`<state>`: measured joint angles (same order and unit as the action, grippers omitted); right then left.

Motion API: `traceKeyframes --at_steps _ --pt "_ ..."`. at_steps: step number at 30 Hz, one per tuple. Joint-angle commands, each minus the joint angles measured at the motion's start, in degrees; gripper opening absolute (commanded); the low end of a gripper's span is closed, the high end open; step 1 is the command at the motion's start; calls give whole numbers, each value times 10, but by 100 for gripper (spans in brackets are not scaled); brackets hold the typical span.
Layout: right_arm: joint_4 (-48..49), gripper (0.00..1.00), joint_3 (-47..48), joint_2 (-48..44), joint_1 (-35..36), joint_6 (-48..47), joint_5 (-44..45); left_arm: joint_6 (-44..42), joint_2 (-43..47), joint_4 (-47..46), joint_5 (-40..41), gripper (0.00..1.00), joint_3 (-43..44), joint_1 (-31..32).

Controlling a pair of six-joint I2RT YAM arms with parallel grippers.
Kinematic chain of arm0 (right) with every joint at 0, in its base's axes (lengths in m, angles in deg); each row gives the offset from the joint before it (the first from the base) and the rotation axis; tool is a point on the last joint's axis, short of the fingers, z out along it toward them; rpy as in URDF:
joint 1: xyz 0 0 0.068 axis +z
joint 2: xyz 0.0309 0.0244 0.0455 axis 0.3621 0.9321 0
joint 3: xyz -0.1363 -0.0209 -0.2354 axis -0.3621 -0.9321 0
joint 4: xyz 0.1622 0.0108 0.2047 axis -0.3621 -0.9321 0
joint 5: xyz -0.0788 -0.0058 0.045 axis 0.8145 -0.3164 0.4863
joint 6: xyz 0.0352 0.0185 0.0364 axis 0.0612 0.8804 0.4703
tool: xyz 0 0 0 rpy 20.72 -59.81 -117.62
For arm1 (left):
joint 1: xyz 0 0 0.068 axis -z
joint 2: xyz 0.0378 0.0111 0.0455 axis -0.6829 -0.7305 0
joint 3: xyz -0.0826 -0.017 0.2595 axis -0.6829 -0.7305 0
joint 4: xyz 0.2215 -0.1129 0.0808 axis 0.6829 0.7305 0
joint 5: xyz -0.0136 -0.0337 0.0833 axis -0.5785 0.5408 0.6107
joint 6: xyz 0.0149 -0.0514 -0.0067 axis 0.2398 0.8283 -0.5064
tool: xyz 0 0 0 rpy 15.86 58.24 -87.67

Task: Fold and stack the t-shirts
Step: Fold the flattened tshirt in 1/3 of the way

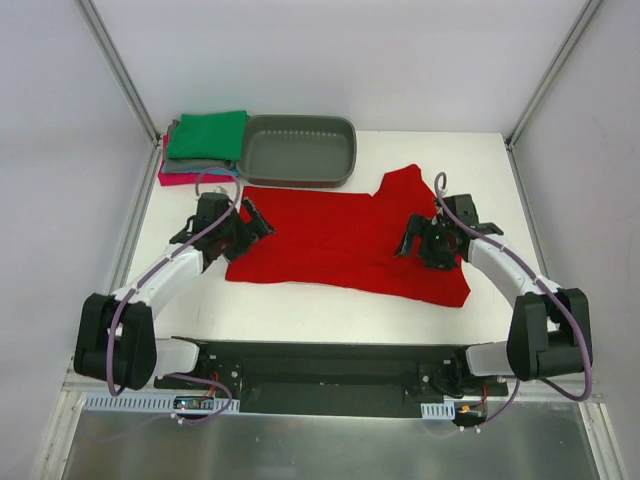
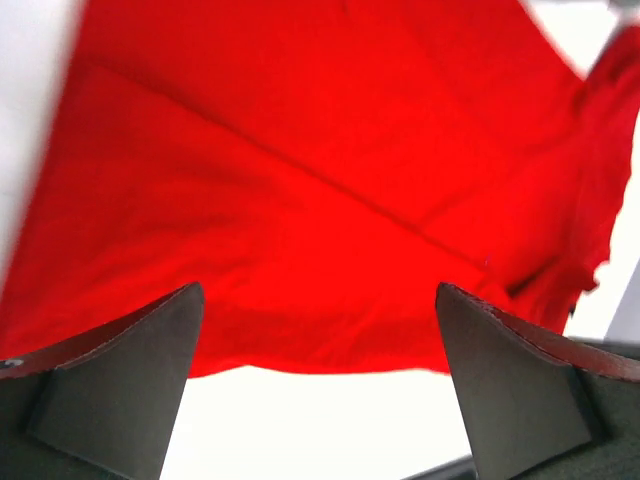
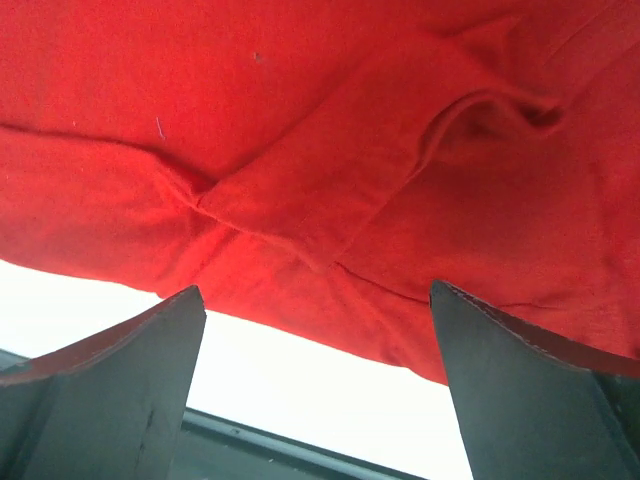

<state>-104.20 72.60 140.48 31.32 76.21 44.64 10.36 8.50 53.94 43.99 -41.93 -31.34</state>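
Bright red cloth t-shirt (image 1: 330, 235) lies flat on the white table (image 1: 300, 300), long side running left to right. My left gripper (image 1: 255, 222) is at its left edge and my right gripper (image 1: 415, 243) over its right end. Both are wide open and empty.

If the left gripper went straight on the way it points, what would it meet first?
Probably the red t-shirt, whose edge lies just ahead of the open left gripper; how high it is above the table is unclear.

Upper left: folded stack (image 1: 205, 140) just beside tub (image 1: 300, 150), blocking the far edge.
Upper right: bare counter (image 1: 450, 155), open passage.
Centre: red t-shirt (image 1: 330, 235) lies flat.
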Motion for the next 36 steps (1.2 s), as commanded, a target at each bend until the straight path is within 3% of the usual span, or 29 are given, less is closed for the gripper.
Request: traceKeyframes --at_steps 1,7,17,29,36 --pt "91 96 -22 20 7 49 -89 -35 -68 -62 -141 99 -13 18" --pt "114 96 -17 67 12 62 -82 -42 -128 -63 -134 99 -18 18" --pt "164 96 33 152 15 91 -64 -63 -96 -34 -44 99 -45 15" --pt "180 96 264 313 34 152 -23 -81 -69 5 -7 99 -81 14" --pt "82 96 290 257 36 74 51 -83 -53 12 -16 99 -82 14"
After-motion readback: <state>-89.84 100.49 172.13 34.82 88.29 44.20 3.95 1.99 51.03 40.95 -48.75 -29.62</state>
